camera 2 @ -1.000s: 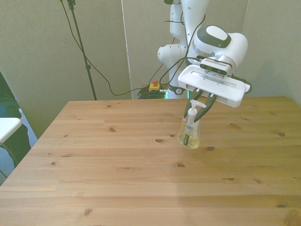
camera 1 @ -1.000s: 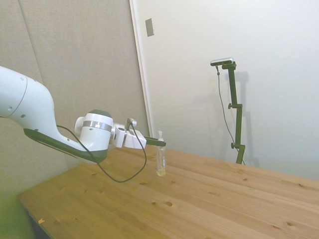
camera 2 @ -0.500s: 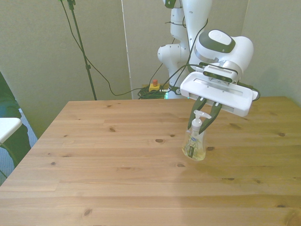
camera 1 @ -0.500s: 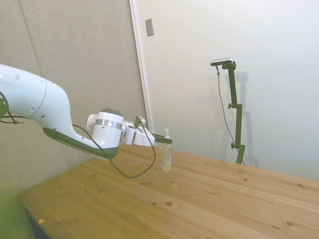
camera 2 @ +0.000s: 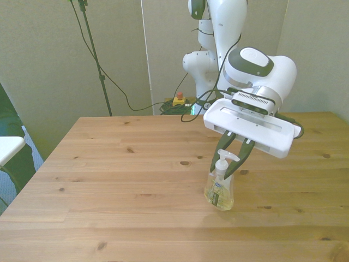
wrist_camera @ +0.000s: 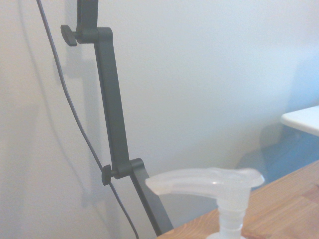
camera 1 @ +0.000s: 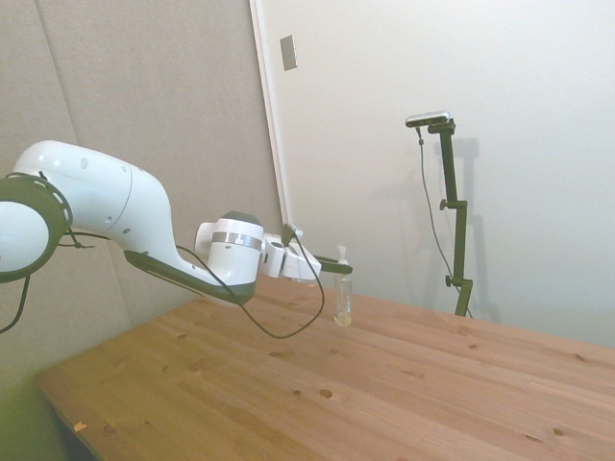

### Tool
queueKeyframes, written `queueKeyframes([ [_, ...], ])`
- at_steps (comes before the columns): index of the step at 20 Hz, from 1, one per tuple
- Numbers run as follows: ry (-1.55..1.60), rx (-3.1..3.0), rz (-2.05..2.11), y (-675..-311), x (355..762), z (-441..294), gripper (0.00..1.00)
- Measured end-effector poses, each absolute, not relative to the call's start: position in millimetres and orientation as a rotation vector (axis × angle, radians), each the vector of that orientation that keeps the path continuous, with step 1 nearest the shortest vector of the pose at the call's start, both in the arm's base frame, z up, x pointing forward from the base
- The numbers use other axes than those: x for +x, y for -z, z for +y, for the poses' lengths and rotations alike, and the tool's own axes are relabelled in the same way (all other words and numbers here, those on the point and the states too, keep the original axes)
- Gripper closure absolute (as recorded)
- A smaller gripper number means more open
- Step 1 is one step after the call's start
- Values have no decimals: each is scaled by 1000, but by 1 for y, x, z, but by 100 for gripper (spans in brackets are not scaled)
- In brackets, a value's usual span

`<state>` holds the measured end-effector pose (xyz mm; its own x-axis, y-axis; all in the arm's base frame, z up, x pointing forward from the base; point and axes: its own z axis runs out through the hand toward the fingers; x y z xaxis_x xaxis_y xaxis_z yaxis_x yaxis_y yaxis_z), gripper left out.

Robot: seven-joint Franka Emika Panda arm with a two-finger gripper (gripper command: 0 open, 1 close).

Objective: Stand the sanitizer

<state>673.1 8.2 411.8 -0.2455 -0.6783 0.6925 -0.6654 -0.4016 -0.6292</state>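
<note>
The sanitizer (camera 2: 219, 191) is held upright above the wooden table (camera 2: 109, 180), its base clear of the boards and pale yellowish liquid in its lower part, a small label on the side that faces the front camera. The gripper (camera 2: 230, 159) comes at it from above and behind, its two dark fingers (camera 2: 244, 154) closed in on the bottle's neck just under the white pump nozzle (camera 2: 226, 156), so the pincer is narrowed to the width of that neck and has hold of the sanitizer. From the sanitizer outward the table is pale knotted pine, laid in long planks. Behind the sanitizer the room is plain: a grey padded wall panel (camera 1: 144, 96) and a white wall (camera 1: 538, 144) beside it. Only the front view shows the label and the fingers flanking the neck; it also shows a red button (camera 2: 178, 99) on the floor beyond the table's far edge. The side view shows the bottle (camera 1: 342, 300) upright with the arm (camera 1: 115, 221) reaching level toward it (the fingers themselves are too small there to judge). The wrist view shows the nozzle (wrist_camera: 209, 183) from close by, with a dark camera stand, a strip of the table and the white wall behind it.
</note>
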Motion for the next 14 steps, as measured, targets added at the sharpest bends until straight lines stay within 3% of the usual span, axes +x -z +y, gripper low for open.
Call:
queueKeyframes([
  [11,1769,-1968,1726,-384,679,4,100],
  [12,1768,-1969,1727,-384,679,4,0],
  [14,1766,-1970,1725,-383,679,5,0],
])
